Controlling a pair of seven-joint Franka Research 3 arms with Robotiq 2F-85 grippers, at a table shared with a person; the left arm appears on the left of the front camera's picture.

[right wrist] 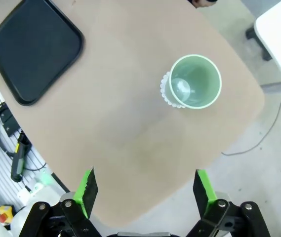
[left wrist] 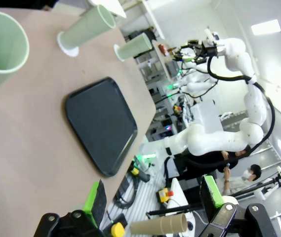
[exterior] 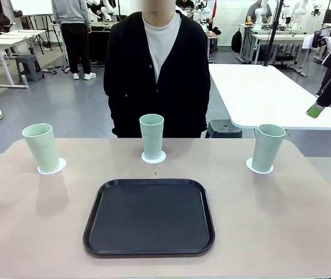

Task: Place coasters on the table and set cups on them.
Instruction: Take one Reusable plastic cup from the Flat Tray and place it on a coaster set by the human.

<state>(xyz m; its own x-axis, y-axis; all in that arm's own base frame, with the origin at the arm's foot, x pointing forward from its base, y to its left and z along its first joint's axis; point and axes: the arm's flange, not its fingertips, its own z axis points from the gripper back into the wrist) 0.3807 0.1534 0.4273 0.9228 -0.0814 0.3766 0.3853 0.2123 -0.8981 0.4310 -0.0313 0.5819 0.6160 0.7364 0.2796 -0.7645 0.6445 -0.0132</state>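
While three tall pale mint-green plastic cups stand upright on the wide beige-tan table, each one sits on its own small round white paper coaster with a scalloped lacy edge, so there are three coasters too. Taking the black rounded-corner tray as the landmark: the left cup on its coaster stands beyond the tray's far left corner, the middle cup on its coaster just past the tray's far edge, and the right cup on its coaster beyond the tray's far right corner. All three cups are tapered, handleless, matte and look alike; each coaster's frill shows a little wider than the cup's base. One tray lies on the table with nothing on it.

From the left wrist view the left gripper has its green-padded fingers spread wide with nothing between them, off the near side of the tray. From the right wrist view the right gripper is likewise spread wide and holds nothing, high above the table, looking down into the right cup.

One person in a black cardigan stands behind the middle cup.
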